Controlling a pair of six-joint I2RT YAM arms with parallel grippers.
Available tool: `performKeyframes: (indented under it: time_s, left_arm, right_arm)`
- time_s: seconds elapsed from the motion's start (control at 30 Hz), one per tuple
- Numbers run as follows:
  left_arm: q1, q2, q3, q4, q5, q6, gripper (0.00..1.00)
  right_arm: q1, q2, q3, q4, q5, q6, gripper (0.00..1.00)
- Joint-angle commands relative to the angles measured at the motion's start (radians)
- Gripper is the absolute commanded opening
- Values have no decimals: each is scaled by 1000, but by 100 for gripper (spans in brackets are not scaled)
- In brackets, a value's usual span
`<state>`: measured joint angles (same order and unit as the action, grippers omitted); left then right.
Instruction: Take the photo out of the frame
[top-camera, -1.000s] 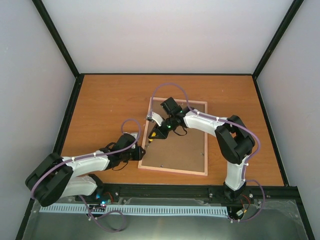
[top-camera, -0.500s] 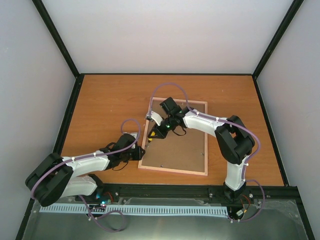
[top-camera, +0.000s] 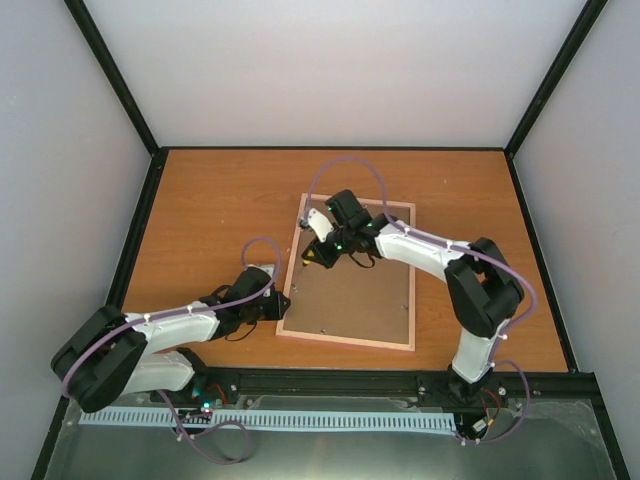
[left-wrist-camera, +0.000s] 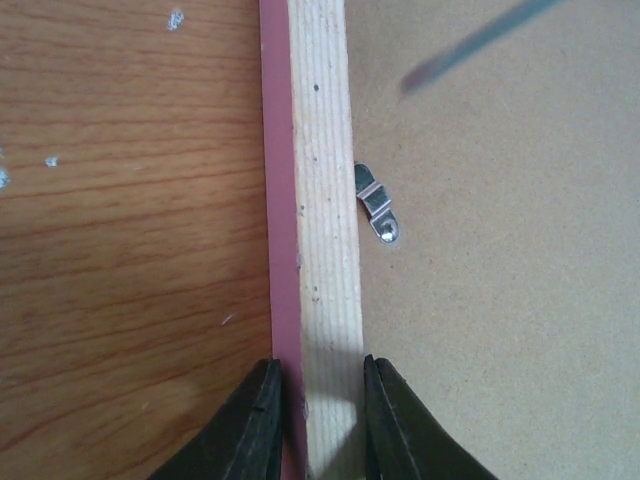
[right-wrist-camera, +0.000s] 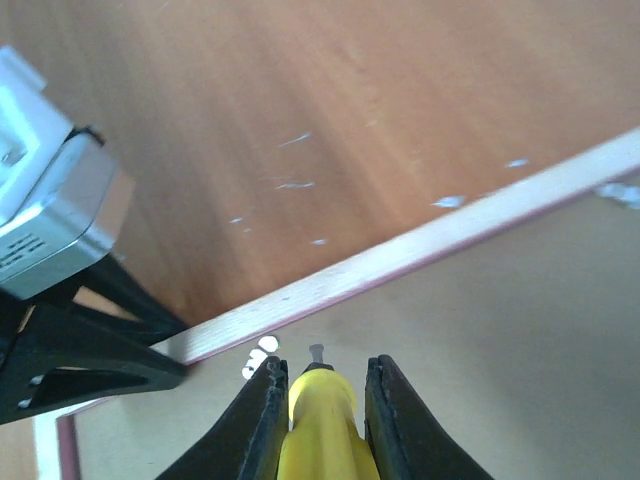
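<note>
The frame (top-camera: 345, 343) lies face down on the table, its pale wood rail (left-wrist-camera: 325, 200) and pink border (left-wrist-camera: 278, 200) showing. The brown backing board (top-camera: 355, 295) fills it, so the photo is hidden. My left gripper (top-camera: 280, 305) is shut on the frame's left rail, one finger on each side (left-wrist-camera: 320, 420). My right gripper (top-camera: 312, 256) is shut on a yellow-handled screwdriver (right-wrist-camera: 318, 410). Its tip points down at the backing board just inside the left rail (right-wrist-camera: 400, 255).
A small metal turn clip (left-wrist-camera: 375, 202) sits on the backing board against the left rail, ahead of my left fingers. More clips dot the board's other edges. Orange wooden table (top-camera: 210, 215) surrounds the frame. Black posts and pale walls enclose it.
My right gripper, holding the screwdriver, has moved a little toward the far end of the frame's left rail. The left arm and the frame have not moved.
</note>
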<state>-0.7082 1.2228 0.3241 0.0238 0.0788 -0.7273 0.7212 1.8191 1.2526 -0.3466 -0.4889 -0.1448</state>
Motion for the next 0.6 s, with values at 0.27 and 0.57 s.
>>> performKeyframes:
  time_s: [0.27, 0.57]
  left_arm:
    - [-10, -37, 7, -85, -26, -4, 10]
    - [-9, -87, -19, -80, -32, -13, 8]
  right_arm:
    - [-58, -279, -39, -110, -44, -150, 3]
    - [-57, -438, -180, -289, -83, -321, 3]
